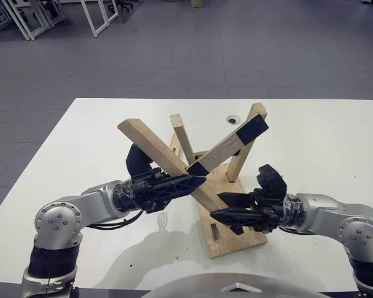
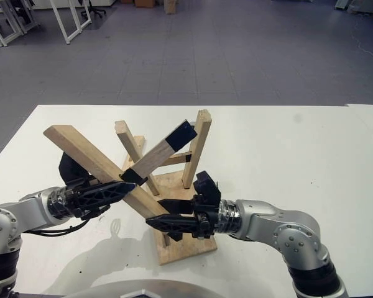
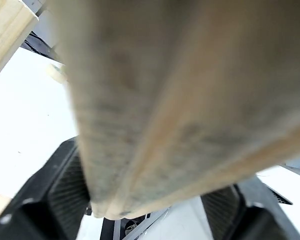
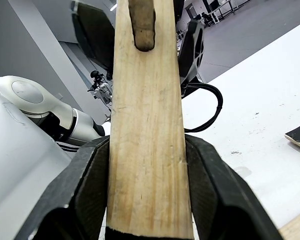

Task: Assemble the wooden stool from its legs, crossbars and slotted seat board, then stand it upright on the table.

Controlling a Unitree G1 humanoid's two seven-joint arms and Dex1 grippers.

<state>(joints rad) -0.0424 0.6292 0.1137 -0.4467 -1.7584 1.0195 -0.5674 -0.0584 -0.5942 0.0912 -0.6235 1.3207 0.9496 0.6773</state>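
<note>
On the white tabletop, the seat board lies flat with two legs slotted in; your left and right jaws both clamp a third, tilted leg (not yet seated). Flipping upright remains.

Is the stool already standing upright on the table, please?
No, the seat board lies flat on the table, its legs sticking upward.

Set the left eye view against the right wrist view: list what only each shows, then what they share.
Left eye only: the seat board lying flat, two legs rising from it, and a black-tipped crossbar. Right wrist only: a dark notch in the held wood's face, seen close. Both: the white table and the slanted leg, clamped by the right jaws low down and the left jaws higher up.
</note>
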